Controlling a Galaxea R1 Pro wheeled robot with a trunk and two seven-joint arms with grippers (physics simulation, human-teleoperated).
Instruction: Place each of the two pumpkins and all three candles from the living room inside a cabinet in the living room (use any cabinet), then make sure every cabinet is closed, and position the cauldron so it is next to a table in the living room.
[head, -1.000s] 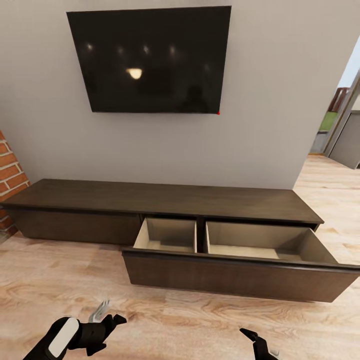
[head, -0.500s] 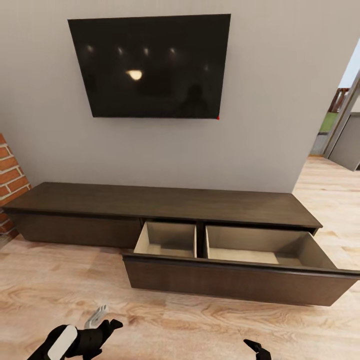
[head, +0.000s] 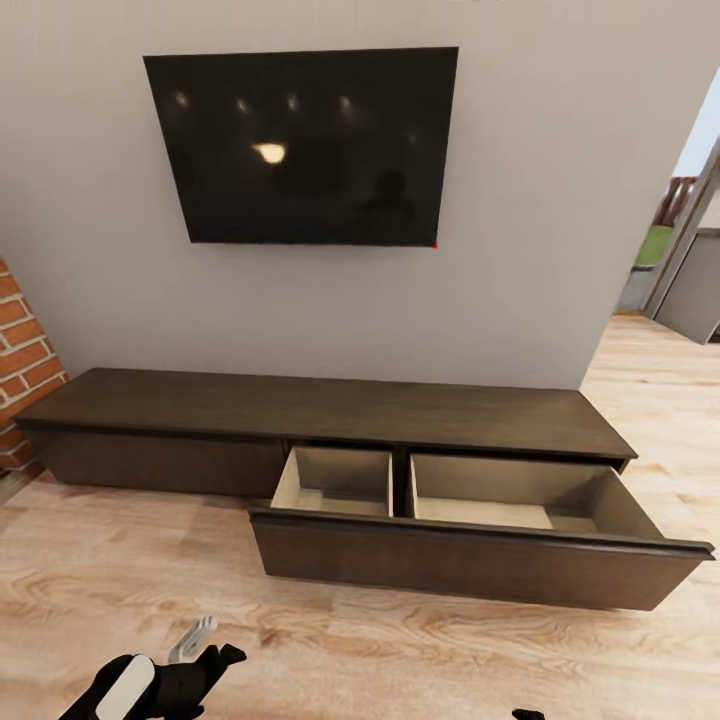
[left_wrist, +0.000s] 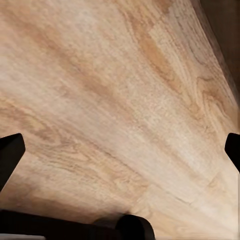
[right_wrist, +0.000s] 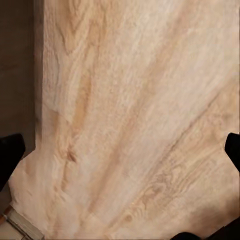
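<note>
1. Nearest, the left gripper (head: 205, 640) hangs low over the wooden floor (head: 350, 650), fingers spread apart and empty.
2. Right gripper (right_wrist: 120, 150): fingertips wide apart over floorboards.
3. Beyond, the cabinet (head: 330, 410) stands against the wall (head: 540, 250), its drawer (head: 470, 545) pulled out, under the television (head: 305, 145).

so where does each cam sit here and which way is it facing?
Head view: on the robot's head, facing forward and down at the cabinet with its drawer pulled out under the TV; left gripper shows low.
Left wrist view: by the left gripper, facing the wood floor; fingers spread apart.
Right wrist view: by the right gripper, facing floor; fingers spread apart.
Shared: both wrist views show floor and a dark cabinet edge.
</note>
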